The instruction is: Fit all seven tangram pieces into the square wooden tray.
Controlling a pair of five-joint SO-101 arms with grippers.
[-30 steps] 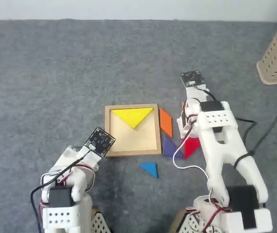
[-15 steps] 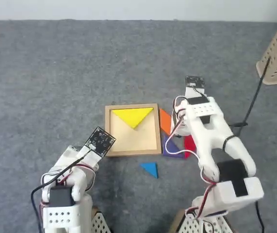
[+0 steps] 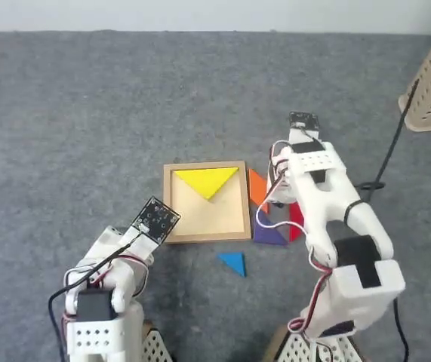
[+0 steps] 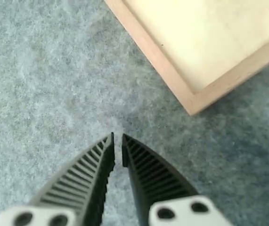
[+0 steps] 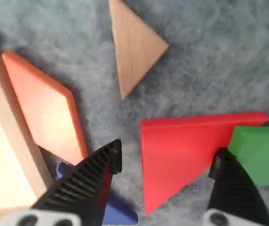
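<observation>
Over the loose pieces beside the square wooden tray [image 5: 0, 117], the right gripper [image 5: 168, 150] is spread wide, one finger on each side of the red triangle [image 5: 186, 150], which lies flat on the grey carpet [image 5: 228, 56]. A green piece [image 5: 261, 153] touches the red triangle's far corner. Under the other finger lies a purple triangle [image 5: 118, 214], and next to it an orange parallelogram [image 5: 44, 108] sits just beside the tray's wall. A plain wooden triangle [image 5: 134, 44] lies apart from these.

The left gripper [image 4: 118, 139] hangs over bare carpet near a tray corner, its fingers drawn almost together with nothing between them.

From above, a yellow triangle [image 3: 206, 181] sits inside the tray against its far rim, and a small blue triangle [image 3: 234, 262] lies on the carpet near the front rim.
</observation>
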